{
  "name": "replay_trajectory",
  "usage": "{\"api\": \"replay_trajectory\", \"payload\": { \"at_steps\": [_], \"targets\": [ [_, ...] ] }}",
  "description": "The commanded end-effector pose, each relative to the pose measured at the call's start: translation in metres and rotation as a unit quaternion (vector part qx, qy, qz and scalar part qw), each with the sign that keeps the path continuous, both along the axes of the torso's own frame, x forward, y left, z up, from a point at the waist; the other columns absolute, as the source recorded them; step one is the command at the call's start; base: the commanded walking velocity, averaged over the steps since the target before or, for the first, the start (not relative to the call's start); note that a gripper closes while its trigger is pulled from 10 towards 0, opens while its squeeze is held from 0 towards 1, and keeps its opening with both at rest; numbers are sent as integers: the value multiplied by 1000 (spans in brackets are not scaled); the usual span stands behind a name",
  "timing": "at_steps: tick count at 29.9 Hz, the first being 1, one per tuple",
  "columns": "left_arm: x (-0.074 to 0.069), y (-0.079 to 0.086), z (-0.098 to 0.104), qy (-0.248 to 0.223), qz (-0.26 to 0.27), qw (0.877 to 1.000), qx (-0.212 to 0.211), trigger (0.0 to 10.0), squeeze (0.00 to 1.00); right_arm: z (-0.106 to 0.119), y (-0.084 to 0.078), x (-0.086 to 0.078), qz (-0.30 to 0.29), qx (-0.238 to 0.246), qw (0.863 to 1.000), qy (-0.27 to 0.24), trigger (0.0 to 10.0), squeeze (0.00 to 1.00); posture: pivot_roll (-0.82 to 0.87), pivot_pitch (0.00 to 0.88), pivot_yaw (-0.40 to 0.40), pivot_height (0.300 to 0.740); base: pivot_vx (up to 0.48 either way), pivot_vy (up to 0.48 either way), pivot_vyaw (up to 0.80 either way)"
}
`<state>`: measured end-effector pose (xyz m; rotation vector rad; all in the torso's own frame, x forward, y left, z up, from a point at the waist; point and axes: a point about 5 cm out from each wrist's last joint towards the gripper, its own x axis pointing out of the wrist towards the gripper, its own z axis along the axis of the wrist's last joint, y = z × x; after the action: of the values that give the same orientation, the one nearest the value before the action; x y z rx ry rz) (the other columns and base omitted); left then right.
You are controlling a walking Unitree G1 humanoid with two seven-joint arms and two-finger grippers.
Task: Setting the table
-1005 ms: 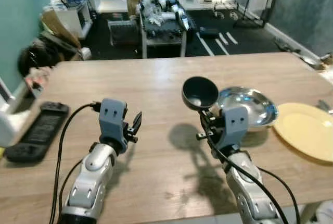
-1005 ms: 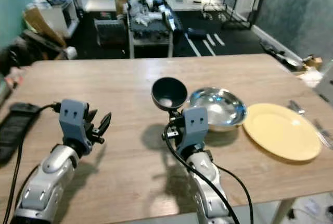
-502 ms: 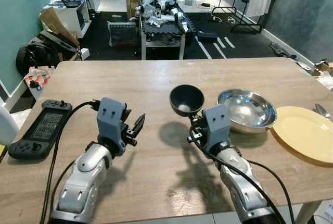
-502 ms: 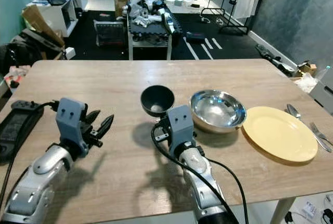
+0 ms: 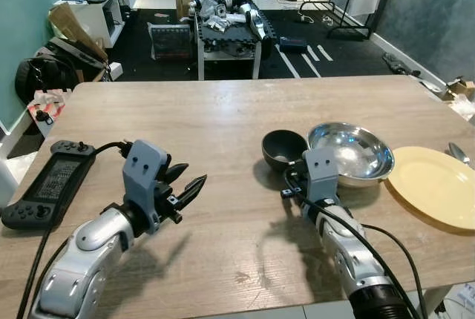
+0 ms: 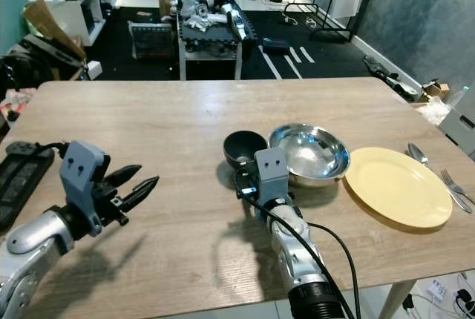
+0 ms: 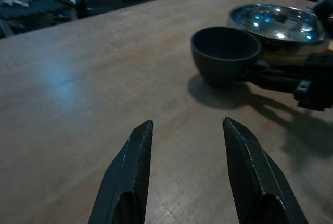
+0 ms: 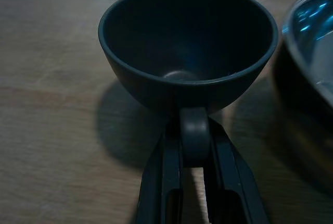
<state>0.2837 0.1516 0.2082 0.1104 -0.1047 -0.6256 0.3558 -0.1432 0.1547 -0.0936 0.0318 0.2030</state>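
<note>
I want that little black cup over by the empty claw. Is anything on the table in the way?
Nothing visible. The black cup, held by the right gripper, has only bare table between it and the left gripper.

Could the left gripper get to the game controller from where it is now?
Probably yes. The left gripper is open and holds nothing, and the controller lies on bare table just to its left, nothing between them.

table (image 5: 223, 119): matt wood grain | cup (image 8: 187, 41): matt dark | bowl (image 5: 356, 148): glossy metal
</note>
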Motion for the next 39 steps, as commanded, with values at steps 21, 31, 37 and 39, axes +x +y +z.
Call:
{"api": "replay_trajectory", "payload": {
  "at_steps": [21, 31, 37, 39],
  "targets": [
    [-8, -7, -3, 23, -34, 999, -1, 10000, 0, 15, -4, -13, 37, 47, 997, -46, 10000, 0, 158, 113, 38, 740, 0, 0, 0],
    [-7, -14, -10, 27, -21, 999, -2, 10000, 0, -7, -16, -57, 33, 62, 997, -27, 10000, 0, 136, 114, 50, 740, 0, 0, 0],
    [6, -16, -7, 14, 16, 1000, -10, 10000, 0, -27, -12, -80, 7, 97, 995, -26, 10000, 0, 125, 113, 67, 740, 0, 0, 0],
    [9, -18, -6, 8, 25, 1000, -12, 10000, 0, -25, -8, -82, -8, 108, 993, -43, 10000, 0, 126, 113, 71, 740, 0, 0, 0]
  ]
}}
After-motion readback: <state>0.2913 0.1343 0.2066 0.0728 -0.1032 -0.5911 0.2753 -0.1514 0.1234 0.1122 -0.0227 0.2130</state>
